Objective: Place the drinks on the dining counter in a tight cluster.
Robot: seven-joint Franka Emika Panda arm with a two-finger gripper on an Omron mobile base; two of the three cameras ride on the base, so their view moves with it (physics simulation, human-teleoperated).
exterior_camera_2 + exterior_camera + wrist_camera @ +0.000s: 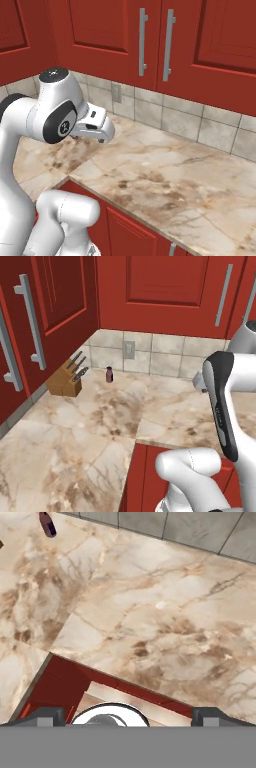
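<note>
Overhead, end effector (128,717) wide above counter (165,627)

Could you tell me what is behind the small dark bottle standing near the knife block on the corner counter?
Behind the small dark bottle is the beige tiled backsplash with a wall outlet up to its right. The tile directly behind the bottle is mostly visible above it.
</note>
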